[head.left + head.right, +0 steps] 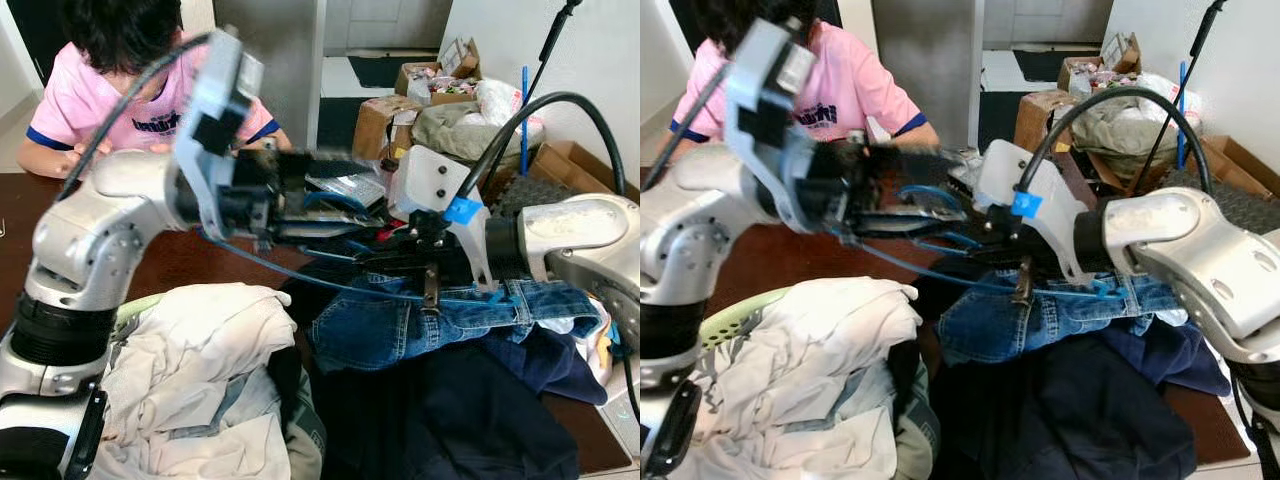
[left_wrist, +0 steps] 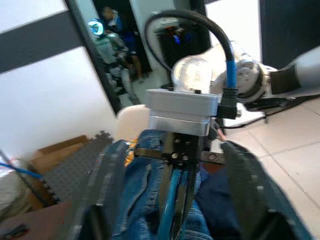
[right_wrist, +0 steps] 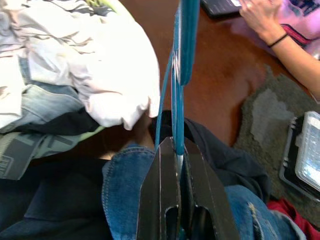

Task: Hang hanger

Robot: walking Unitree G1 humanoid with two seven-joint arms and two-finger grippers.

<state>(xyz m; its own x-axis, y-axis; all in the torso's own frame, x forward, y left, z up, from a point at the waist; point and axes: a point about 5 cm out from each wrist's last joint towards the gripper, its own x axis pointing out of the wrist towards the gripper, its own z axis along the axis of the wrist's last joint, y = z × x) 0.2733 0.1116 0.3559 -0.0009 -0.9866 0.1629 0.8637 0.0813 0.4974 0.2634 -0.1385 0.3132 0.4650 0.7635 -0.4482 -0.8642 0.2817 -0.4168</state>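
From the head cameras, both arms meet over a brown table [image 1: 180, 262] heaped with clothes. The blue hanger [image 1: 940, 272] hangs in the air between them, its thin wire running from the left gripper [image 1: 335, 215] across to the right gripper [image 1: 400, 262], just above a pair of blue jeans [image 1: 400, 325]. The jeans lie on dark navy clothing [image 1: 450, 410], and a pile of white garments [image 1: 195, 370] sits in a pale green basket [image 1: 735, 318] at the robot's left. A person in a pink shirt [image 1: 85, 100] sits at the far side of the table, and cardboard boxes [image 1: 385, 120] stand on the floor beyond.

In the left wrist view, the left gripper's fingers [image 2: 107, 185] stand wide apart and blurred, with the hanger's blue wire [image 2: 170, 205] running between them toward the right gripper's grey body; I cannot tell whether either finger touches it.

In the right wrist view, the right gripper [image 3: 179, 150] has its black fingers pressed close together on the hanger's blue wire [image 3: 182, 45], which rises straight away from the tips. Below lie the jeans [image 3: 125, 175], the white garments [image 3: 100, 65], and the person's hand [image 3: 260, 17] on the table.
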